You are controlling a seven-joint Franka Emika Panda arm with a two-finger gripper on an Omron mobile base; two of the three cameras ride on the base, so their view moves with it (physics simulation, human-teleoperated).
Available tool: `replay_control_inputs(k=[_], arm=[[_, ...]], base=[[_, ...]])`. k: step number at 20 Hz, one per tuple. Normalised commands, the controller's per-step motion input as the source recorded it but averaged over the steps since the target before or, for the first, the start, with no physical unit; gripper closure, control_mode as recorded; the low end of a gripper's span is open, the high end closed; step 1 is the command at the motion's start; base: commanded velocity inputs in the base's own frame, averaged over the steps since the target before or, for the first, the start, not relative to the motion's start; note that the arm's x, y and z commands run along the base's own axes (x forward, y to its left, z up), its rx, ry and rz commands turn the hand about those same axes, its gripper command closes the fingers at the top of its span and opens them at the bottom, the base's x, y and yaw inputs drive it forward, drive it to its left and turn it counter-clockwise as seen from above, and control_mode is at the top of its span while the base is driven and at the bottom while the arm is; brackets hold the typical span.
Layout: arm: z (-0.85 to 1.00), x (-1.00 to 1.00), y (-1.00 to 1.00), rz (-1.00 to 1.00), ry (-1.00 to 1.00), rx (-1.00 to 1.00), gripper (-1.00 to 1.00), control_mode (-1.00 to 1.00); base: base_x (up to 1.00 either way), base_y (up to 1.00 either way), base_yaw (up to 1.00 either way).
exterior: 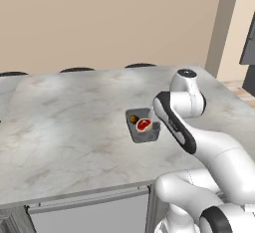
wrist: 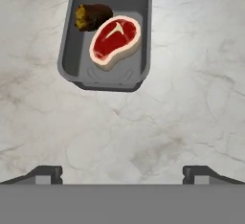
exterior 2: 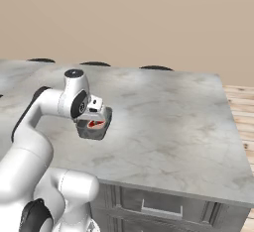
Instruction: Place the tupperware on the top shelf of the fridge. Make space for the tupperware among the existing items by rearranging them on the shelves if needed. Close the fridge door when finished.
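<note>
Open gripper above marble counter.

Legible text, labels, brands, numbers, signs: none. The grey tupperware on the marble counter carries no lettering on rim or walls; the steak and the dark food piece inside it are unmarked. The counter's drawer front bears no label.
</note>
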Motion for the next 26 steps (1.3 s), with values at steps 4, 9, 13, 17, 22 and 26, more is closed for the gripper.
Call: replay_control_inputs(k=[4,9,13,17,22,26], arm=[[0.00,0.00,0.00,0.00,0.00,0.00,-1.00,-1.00],[0.00,0.12,0.04,0.00,0.01,0.00,-1.00,-1.00],[-0.03,0.65,-0.08,-0.04,0.00,0.06,-1.00,-1.00],[-0.27,0.46,-0.22,-0.11,0.05,0.19,-1.00,-1.00],[-0.72,0.35,-0.13,-0.18,0.02,0.15,-1.00,-1.00],[-0.49,0.62,-0.06,-0.14,0.07,0.02,-1.00,-1.00]], base=[[0.00,0.00,0.00],[0.00,0.00,0.00],[0.00,0.00,0.00],[0.00,0.00,0.00],[0.00,0.00,0.00],[0.00,0.00,0.00]])
